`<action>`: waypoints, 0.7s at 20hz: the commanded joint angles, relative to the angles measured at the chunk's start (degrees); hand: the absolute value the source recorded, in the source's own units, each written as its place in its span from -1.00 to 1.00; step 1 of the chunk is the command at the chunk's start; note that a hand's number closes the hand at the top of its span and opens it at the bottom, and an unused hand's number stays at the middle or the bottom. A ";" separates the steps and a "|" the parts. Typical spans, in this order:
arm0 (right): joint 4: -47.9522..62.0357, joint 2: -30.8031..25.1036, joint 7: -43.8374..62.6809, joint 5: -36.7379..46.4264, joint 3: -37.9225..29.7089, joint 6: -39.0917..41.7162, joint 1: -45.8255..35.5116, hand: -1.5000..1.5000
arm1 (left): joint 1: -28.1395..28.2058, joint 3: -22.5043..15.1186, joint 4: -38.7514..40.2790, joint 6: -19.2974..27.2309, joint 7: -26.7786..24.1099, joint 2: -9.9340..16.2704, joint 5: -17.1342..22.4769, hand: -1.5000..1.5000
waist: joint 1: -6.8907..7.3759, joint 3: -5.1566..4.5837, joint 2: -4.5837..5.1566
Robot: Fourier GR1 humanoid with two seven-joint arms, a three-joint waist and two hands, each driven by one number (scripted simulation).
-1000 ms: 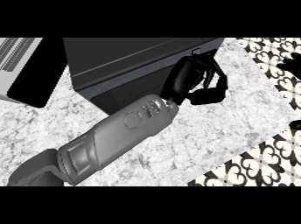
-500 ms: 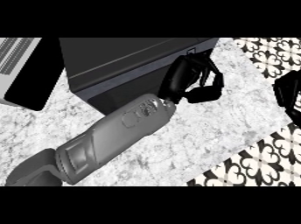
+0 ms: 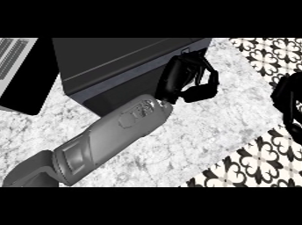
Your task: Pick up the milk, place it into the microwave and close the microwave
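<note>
So from my remote seat, the left hand (image 3: pixel 187 81) is parked right up against the near right corner of the microwave (image 3: pixel 115 66), fingers curled in, and I honestly can't see anything inside them. No milk anywhere in the head view, so my guess is it's either already inside the dark box or hidden behind something; I can't tell which. The microwave sits up and to the left of the hand, its long side running across the view, with the hand touching or just beside that front edge. What looks like a separate object is the grey vented thing at far left, well away from this hand. The right hand (image 3: pixel 296 107) shows at the right edge over the patterned floor, fingers curved, nothing visibly in it. Left arm's clearly the nearer one, so any door push probably means sweeping it leftward across the marble counter (image 3: pixel 199 132).
</note>
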 commanded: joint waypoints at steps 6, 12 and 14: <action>-4.37 0.13 -1.13 -2.49 1.42 4.47 1.13 1.00 | -2.71 0.74 3.05 0.80 -0.03 -2.74 1.01 1.00 | -1.98 0.22 0.95; -6.80 -0.50 0.28 -3.88 0.54 3.41 2.09 1.00 | -0.75 7.28 2.64 10.26 -2.35 -2.53 2.60 1.00 | 0.19 -0.27 0.17; -7.86 -2.23 4.23 -2.72 5.77 7.05 3.24 1.00 | 0.43 3.68 3.76 4.75 4.01 -2.79 4.86 1.00 | 0.45 -0.08 2.13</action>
